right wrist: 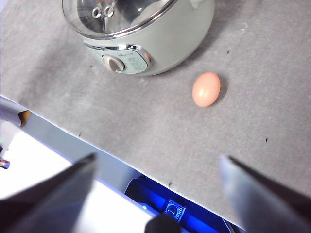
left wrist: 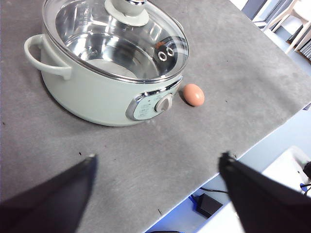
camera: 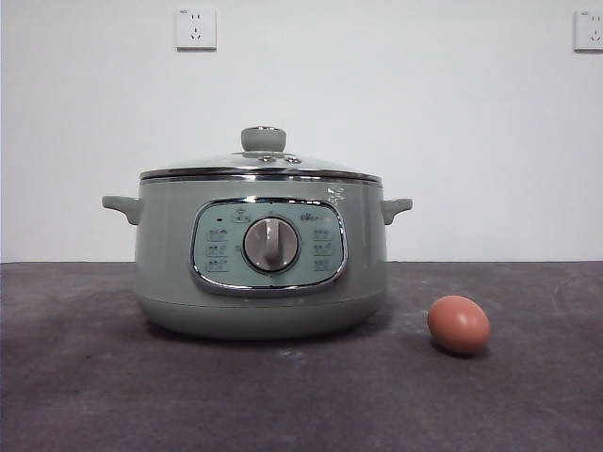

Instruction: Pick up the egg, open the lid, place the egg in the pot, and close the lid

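You've got a dark grey felt-like worktop (camera: 94, 395) against a plain white wall (camera: 424, 122). Two white power sockets sit high on that wall, one left (camera: 196, 28), one at the right edge (camera: 589, 30). Below the worktop's edge you see a black box with a cable (left wrist: 208, 204).

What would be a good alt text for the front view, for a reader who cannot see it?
A pale green electric pot stands on a dark grey table, closed by a glass lid with a green knob. A brown egg lies on the table beside it, not touching. No gripper is in this view.
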Controlling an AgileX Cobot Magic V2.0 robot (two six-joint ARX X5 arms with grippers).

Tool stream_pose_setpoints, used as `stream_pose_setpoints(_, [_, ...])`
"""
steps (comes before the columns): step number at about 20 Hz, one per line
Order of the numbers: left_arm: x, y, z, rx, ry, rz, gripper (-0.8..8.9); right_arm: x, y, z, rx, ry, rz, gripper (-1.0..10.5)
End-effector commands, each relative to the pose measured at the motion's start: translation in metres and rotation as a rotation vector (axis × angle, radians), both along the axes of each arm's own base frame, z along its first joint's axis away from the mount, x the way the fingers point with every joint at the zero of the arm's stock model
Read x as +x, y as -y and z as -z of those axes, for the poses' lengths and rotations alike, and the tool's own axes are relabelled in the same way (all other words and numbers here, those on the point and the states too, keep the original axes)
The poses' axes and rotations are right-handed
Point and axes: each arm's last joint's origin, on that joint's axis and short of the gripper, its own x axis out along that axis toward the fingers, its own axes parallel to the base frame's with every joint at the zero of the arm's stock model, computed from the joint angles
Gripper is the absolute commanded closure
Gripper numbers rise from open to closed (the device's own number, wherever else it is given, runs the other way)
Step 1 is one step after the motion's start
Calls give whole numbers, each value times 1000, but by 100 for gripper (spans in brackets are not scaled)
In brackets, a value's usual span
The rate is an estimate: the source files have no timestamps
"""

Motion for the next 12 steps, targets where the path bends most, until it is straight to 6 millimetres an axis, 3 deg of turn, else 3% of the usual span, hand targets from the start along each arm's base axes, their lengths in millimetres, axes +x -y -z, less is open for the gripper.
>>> stream_pose_setpoints(1, [0, 0, -1, -3, 3, -1, 91, 7, -1, 1, 11, -15, 18, 381])
stream_pose_setpoints(6, [0, 0, -1, -4, 3, 0, 91, 41, -15, 14, -29, -97, -19, 383])
stream_pose_setpoints(12, [0, 0, -1, -3, 3, -1, 91, 94, -53, 51, -200, -192, -60, 383])
